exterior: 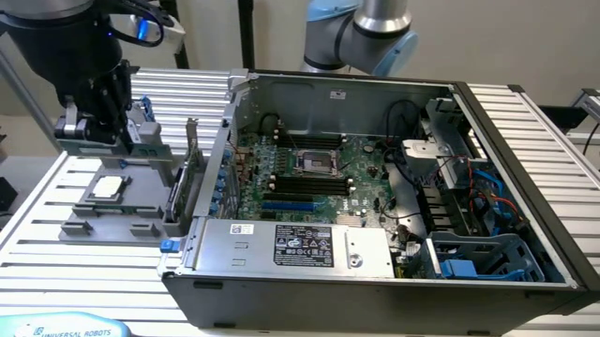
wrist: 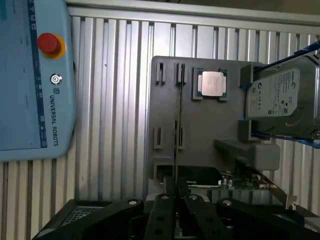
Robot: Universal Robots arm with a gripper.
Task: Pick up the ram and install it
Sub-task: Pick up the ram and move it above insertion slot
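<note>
Ribbed aluminium tabletop [exterior: 553, 140] of pale slats stretching across the whole scene — plain beige wall [exterior: 525, 42] behind, dark upright posts [exterior: 246, 28] standing against it. Soft, even light, with a faint sheen along the slat ridges.

In the exterior view the holder [exterior: 140, 193] sits at nine o'clock of the case [exterior: 375, 295], expansion card [exterior: 187, 175] upright between them; on the holder, hard drive [wrist: 282, 102] at one o'clock of the processor [exterior: 109, 186] (ram [wrist: 176, 120] on edge near the processor); teach pendant [exterior: 66, 326] at six o'clock of the holder
</note>
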